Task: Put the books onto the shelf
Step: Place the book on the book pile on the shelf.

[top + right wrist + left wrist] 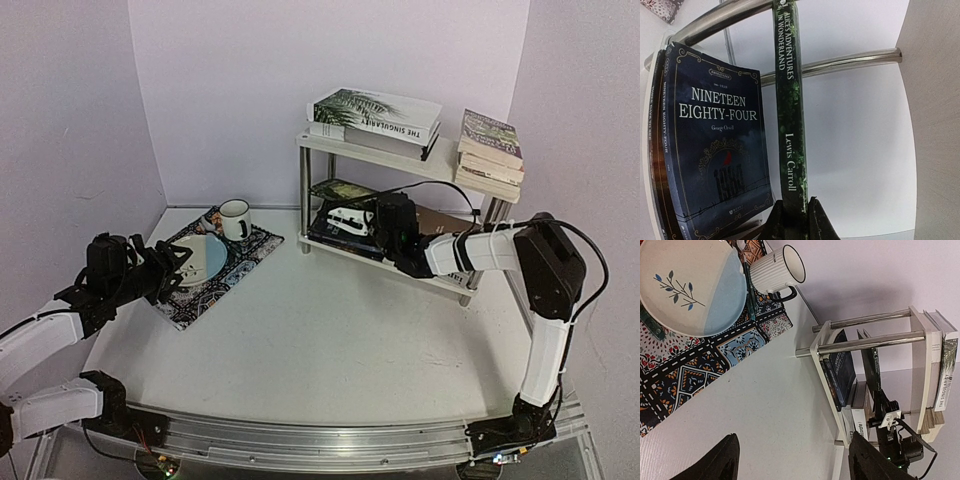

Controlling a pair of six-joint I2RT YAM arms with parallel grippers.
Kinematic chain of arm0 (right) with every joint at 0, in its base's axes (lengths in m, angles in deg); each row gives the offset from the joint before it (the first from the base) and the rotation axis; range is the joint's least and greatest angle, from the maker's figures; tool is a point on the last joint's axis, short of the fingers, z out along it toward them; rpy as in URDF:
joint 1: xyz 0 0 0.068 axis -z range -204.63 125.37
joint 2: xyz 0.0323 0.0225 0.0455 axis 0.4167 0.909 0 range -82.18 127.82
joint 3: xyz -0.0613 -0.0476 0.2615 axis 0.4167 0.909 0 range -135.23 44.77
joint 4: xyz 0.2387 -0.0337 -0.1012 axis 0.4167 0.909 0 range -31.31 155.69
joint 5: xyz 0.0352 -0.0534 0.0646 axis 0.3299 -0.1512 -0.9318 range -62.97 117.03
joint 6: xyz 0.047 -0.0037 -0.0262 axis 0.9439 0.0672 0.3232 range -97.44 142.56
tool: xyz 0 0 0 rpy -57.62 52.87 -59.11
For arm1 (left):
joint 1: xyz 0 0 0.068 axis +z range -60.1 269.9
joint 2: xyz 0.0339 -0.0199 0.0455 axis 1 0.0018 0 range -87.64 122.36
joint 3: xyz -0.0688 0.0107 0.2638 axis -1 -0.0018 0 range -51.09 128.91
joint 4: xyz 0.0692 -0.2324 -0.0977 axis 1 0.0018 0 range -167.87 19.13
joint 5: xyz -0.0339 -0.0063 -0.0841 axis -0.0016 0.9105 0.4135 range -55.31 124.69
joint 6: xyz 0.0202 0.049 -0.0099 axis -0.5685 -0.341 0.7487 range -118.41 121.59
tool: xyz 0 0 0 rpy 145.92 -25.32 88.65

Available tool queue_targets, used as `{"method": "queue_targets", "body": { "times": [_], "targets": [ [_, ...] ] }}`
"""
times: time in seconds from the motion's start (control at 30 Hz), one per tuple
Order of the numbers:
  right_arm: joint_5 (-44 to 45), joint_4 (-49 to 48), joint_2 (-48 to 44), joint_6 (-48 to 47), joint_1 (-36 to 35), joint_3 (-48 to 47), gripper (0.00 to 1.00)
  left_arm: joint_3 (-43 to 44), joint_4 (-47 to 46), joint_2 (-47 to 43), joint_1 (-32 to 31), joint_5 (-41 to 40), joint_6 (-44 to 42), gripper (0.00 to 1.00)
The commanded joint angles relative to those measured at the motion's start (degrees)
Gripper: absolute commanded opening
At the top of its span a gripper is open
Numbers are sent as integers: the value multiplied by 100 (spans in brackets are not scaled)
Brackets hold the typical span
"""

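Observation:
The shelf (415, 160) stands at the back right, and its board also shows in the left wrist view (919, 365). A white palm-leaf book (378, 108) tops a stack on the upper board, and a second stack (490, 148) overhangs its right end. More books (340, 222) lie on the lower board, a dark blue one (715, 150) uppermost. My right gripper (794, 205) is shut on a dark green book (790, 115), holding it between the two boards, just above the blue one. My left gripper (795, 450) hangs open by the plate, holding nothing.
A patterned placemat (215, 270) at the left carries a plate (200, 258) and a white mug (236, 219), just beside my left gripper (165, 270). Shiny tube legs (840, 62) frame the shelf's lower opening. Lilac walls close in the table on three sides.

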Motion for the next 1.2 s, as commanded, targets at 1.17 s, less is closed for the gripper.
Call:
{"method": "queue_targets", "body": {
  "times": [1.17],
  "targets": [
    [91, -3566, 693, 234, 5, 514, 0, 70, -80, 56, 32, 101, -32, 76]
  ]
}}
